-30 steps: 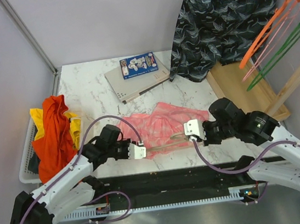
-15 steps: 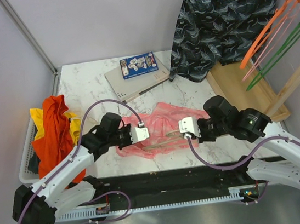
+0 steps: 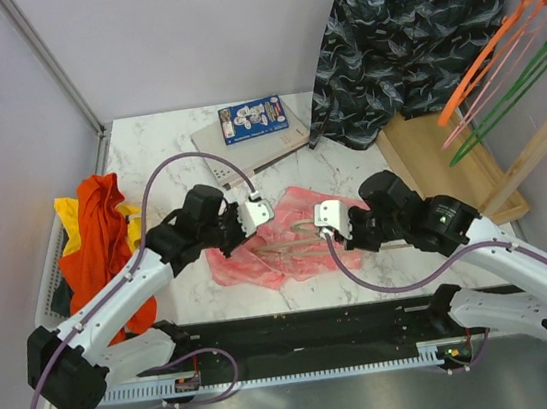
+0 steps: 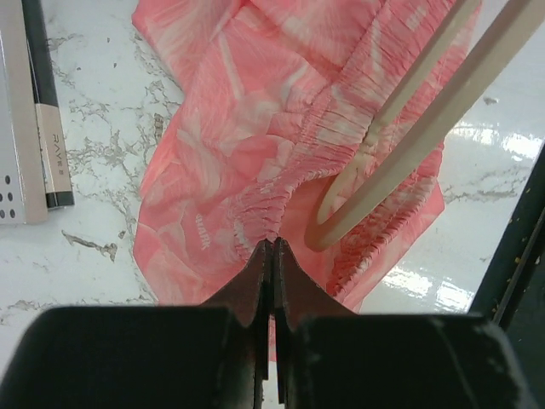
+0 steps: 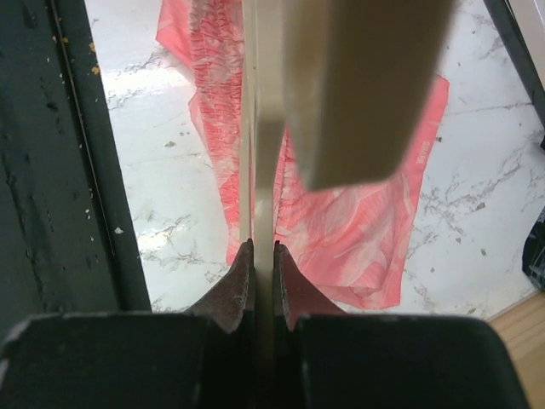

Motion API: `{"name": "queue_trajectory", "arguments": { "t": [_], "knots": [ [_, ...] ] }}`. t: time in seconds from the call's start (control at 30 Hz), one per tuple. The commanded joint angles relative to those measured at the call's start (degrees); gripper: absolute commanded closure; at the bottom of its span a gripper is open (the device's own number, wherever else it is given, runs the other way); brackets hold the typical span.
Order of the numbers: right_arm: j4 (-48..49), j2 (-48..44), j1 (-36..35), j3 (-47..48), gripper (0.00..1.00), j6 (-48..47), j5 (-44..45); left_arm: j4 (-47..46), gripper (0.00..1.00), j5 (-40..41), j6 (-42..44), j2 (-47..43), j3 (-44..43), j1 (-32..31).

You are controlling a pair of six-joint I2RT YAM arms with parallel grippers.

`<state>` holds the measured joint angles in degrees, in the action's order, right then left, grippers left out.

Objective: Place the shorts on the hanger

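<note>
The salmon-pink shorts (image 3: 277, 249) lie crumpled on the marble table between my two grippers. My left gripper (image 3: 257, 213) is shut on the elastic waistband of the shorts (image 4: 255, 153) and lifts it. The beige hanger (image 4: 400, 128) pokes into the waist opening just right of my left gripper (image 4: 272, 244). My right gripper (image 3: 327, 215) is shut on the hanger (image 5: 262, 128), one thin bar clamped between the fingertips (image 5: 263, 247), with the shorts (image 5: 358, 213) below it. In the top view the hanger (image 3: 294, 247) shows faintly across the shorts.
A basket (image 3: 48, 295) with an orange-red garment (image 3: 97, 243) stands at the left edge. A book and box (image 3: 248, 137) lie at the back. Dark navy shorts (image 3: 403, 41) hang on a wooden rack (image 3: 449, 156) at the right, with orange (image 3: 490, 50) and green hangers (image 3: 520, 81).
Both grippers moved away from the near edge toward the table's middle. The left gripper pulled the waistband up and back, bunching the shorts; the right gripper carried the hanger leftward into them.
</note>
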<state>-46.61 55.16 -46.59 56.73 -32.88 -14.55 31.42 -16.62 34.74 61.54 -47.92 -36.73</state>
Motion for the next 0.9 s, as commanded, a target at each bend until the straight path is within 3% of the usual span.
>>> {"name": "queue_trajectory", "arguments": {
  "t": [0.0, 0.2, 0.5, 0.53, 0.57, 0.67, 0.73, 0.8, 0.87],
  "knots": [
    [4.25, 0.3, -1.84, 4.09, 1.0, 7.39, 6.27, 1.27, 0.98, 1.41, -13.09, 3.49, -5.51, -0.18],
    [8.98, -2.07, -2.37, 0.76, 1.0, 9.42, 5.41, 1.54, 0.98, -1.56, -20.4, 6.13, -8.85, -0.18],
    [28.66, 0.04, -2.37, -10.75, 1.0, 9.86, 1.28, 3.12, 0.97, -5.95, -21.65, 8.16, -10.88, 0.6],
    [32.51, 0.3, -2.37, -11.72, 1.0, 9.77, 0.84, 3.47, 0.93, -7.53, -21.21, 8.07, -10.62, 2.17],
    [34.29, 0.56, -2.37, -13.38, 1.0, 9.94, 0.49, 3.82, 0.79, -9.2, -19.55, 7.2, -10.35, 3.32],
    [38.52, 2.15, -2.45, -15.06, 1.0, 9.95, 0.92, 3.65, 0.59, -19.39, -14.54, 3.95, -7.63, 11.22],
    [41.07, 2.24, -2.37, -16.12, 1.0, 9.24, 0.22, 2.33, 0.45, -26.16, -8.66, 0.52, -5.78, 19.13],
    [41.95, 2.93, -2.37, -16.56, 1.0, 8.8, -0.48, 6.43, 0.37, -32.39, 4.67, -1.24, -5.52, 23.96],
    [41.86, 3.64, -2.37, -16.04, 1.0, 8.1, -1.18, 9.78, 0.34, -31.9, 18.43, -1.16, -5.52, 24.86]
  ]
}}
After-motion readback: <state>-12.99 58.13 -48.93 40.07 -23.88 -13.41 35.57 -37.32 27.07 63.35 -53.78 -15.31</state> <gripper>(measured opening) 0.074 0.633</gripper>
